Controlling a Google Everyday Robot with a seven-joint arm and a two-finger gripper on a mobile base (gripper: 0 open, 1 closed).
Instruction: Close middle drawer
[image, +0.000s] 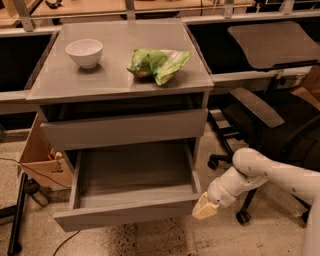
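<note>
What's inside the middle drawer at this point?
The middle drawer stands pulled out, and the part of its grey floor that shows is bare. Its rear is hidden under the upper drawer. The hand is by its front right corner.

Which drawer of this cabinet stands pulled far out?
The middle drawer, below the taller-fronted upper drawer: its grey inside lies exposed, the upper one's does not. The gripper is by the right end of its front.
</note>
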